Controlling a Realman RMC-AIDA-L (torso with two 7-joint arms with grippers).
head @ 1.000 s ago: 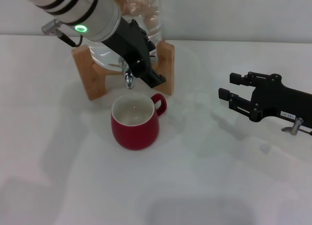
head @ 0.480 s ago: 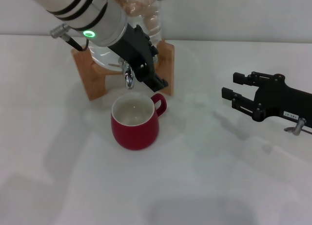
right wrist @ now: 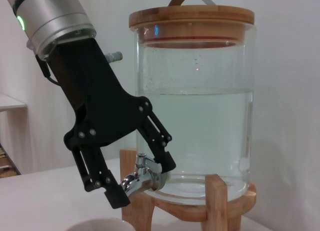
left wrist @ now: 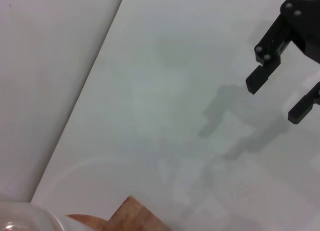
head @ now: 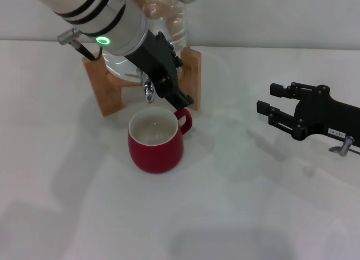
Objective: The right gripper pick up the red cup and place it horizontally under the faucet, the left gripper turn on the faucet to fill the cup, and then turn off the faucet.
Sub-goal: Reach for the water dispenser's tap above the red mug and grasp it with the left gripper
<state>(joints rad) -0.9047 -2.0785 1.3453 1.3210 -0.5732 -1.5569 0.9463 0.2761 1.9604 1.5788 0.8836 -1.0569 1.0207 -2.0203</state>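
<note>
**A:** The red cup, glossy, squat, white inside, sits upright on the table just under the chrome faucet. In the last second the left gripper has slid closer, fingers spread either side of the faucet.

**B:** So turn-on looks imminent, I'd guess. The right gripper is parked well apart, fingers spread too. Glass water jar with bamboo lid, wooden stand.

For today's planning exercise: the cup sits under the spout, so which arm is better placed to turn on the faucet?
Left. The left gripper straddles the faucet, above the red cup; the right gripper hangs open, far aside.
</note>
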